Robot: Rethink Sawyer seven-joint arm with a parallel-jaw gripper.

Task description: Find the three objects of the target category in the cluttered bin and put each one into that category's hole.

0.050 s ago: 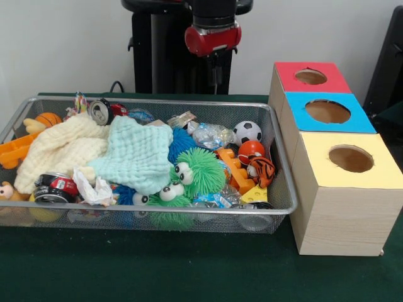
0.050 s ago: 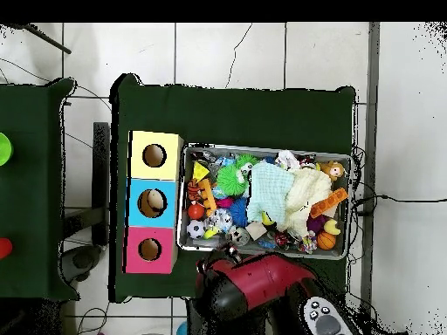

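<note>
Hanging high behind the wire bin (image 1: 277,160), the gripper (image 1: 215,74) holds nothing, and I cannot tell if it is spread, while the soccer ball (image 1: 247,132) and basketball (image 1: 48,119) wait among the toys beside the three boxes with holes (image 1: 328,112).

A robotics lab: a red and black robot arm (image 2: 262,292) stands at a green-covered bench (image 1: 157,270) on a white tiled floor (image 2: 262,52), with loose cables (image 2: 397,199) trailing on the floor beside the bench.
</note>
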